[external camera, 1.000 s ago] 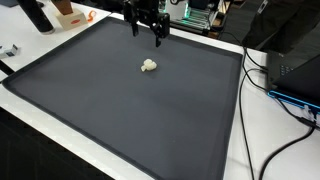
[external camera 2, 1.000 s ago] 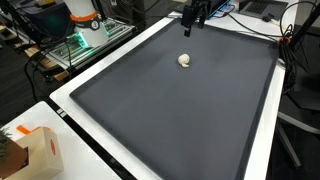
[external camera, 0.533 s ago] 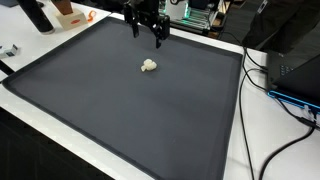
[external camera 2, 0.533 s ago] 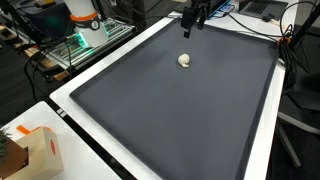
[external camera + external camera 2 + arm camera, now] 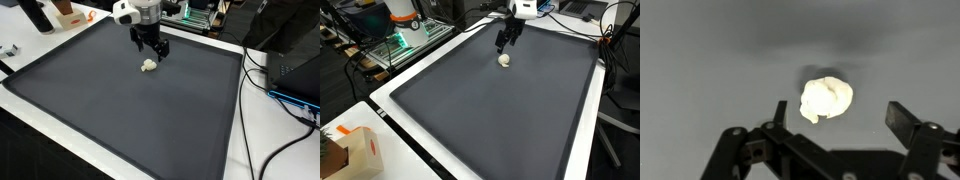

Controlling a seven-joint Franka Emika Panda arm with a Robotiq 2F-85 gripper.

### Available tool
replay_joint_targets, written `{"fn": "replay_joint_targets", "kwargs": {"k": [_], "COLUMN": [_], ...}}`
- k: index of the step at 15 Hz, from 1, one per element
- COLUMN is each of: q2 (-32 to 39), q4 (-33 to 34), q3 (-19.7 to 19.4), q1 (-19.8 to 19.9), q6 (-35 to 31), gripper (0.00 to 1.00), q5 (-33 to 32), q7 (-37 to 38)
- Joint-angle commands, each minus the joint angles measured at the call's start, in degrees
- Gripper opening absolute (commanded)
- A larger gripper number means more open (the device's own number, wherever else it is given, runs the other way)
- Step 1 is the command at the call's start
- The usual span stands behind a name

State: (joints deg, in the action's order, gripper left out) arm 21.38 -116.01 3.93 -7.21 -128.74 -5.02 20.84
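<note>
Cream-white lump (image 5: 826,98) standing out against a plain charcoal mat (image 5: 120,110).
The lump is showing pale cream with yellowish shading. The unpatterned dark grey mat is lying on a white tabletop (image 5: 238,140). The pincer (image 5: 150,52) is showing black beneath a white wrist housing (image 5: 124,11).

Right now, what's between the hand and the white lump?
Nothing: both exterior views show the open hand just above the small white crumpled lump, only bare dark grey mat around.
</note>
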Motion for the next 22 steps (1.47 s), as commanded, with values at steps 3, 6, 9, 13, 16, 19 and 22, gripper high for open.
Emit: {"fn": "replay_joint_targets", "kwargs": {"k": [3, 6, 9, 13, 16, 19, 22], "q2": [2.3, 3.3, 4.0, 4.6, 4.6, 4.4, 4.4], "q4": [-1.3, -1.2, -1.0, -0.7, -0.6, -0.3, -0.1], "q3": [-0.9, -1.1, -1.3, -1.2, -1.2, -1.3, -1.3], "q1": [0.0, 0.1, 0.1, 0.0, -0.1, -0.2, -0.4], "q6": [-4.2, -4.9, -5.0, -5.1, -5.1, -5.0, -4.9], "gripper": [1.0, 1.0, 0.85, 0.53, 0.3, 0.08, 0.04], "q5": [2.4, 2.5, 2.8, 3.2, 3.2, 3.0, 2.8], "q7": [-1.6, -1.8, -2.1, -2.8, -3.0, -3.1, -3.1]}}
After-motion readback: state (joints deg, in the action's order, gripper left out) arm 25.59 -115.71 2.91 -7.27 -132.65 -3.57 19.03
